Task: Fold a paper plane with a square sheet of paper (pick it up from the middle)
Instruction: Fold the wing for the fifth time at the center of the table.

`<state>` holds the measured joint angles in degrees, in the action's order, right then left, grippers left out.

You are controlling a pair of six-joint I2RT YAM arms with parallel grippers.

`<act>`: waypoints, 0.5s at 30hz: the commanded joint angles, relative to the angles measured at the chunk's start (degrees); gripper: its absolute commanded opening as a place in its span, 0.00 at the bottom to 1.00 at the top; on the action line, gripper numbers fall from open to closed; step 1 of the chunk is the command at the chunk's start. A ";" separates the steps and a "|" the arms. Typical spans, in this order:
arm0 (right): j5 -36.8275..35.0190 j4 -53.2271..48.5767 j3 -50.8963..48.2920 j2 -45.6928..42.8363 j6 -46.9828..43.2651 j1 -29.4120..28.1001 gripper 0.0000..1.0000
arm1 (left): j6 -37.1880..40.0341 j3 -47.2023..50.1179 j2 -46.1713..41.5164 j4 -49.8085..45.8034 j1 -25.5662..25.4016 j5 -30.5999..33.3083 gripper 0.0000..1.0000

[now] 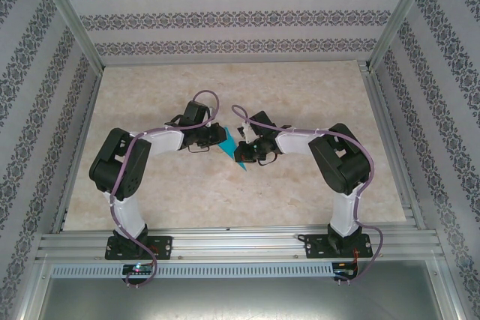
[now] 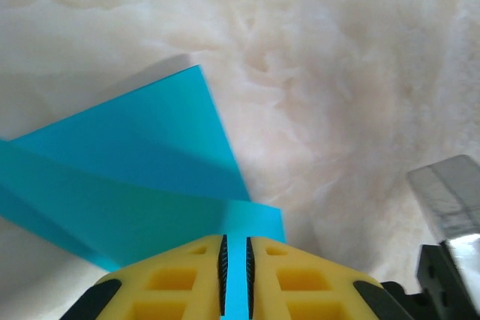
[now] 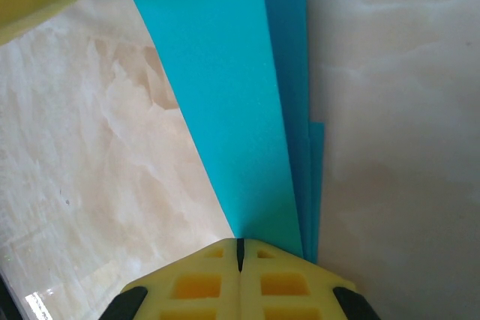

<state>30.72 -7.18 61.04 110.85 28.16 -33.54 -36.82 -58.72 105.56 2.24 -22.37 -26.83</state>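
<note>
Pale marbled tabletop (image 1: 225, 200) lies beneath me. My left gripper (image 2: 235, 264) and right gripper (image 3: 240, 251) face each other, the right clenched on a partly folded teal paper (image 2: 142, 162), the left still slightly open at it.

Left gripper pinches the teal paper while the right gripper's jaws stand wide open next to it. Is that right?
Not quite: the right gripper is shut, fingertips together at the narrow end of the paper, as the right wrist view shows. The left gripper does not pinch the paper yet; its fingertips are slightly apart.
</note>
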 commanded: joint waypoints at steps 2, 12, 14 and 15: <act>-4.10 -4.49 -0.51 3.58 -1.05 -0.52 0.00 | 1.11 0.55 2.03 3.67 0.21 -3.32 0.18; -4.01 -4.77 -0.68 3.55 -1.00 -0.59 0.00 | 0.70 -0.61 4.13 -0.84 -0.01 2.38 0.14; -3.74 -4.69 -0.83 3.26 -0.95 -0.65 0.00 | 0.29 -0.33 3.97 -1.34 0.04 3.81 0.13; -3.67 -4.76 -0.68 3.25 -1.00 -0.60 0.00 | 0.06 -0.18 3.96 -1.54 0.05 4.52 0.12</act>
<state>30.85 -7.68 61.41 111.07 28.16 -33.54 -36.84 -58.74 109.12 2.76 -22.39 -25.41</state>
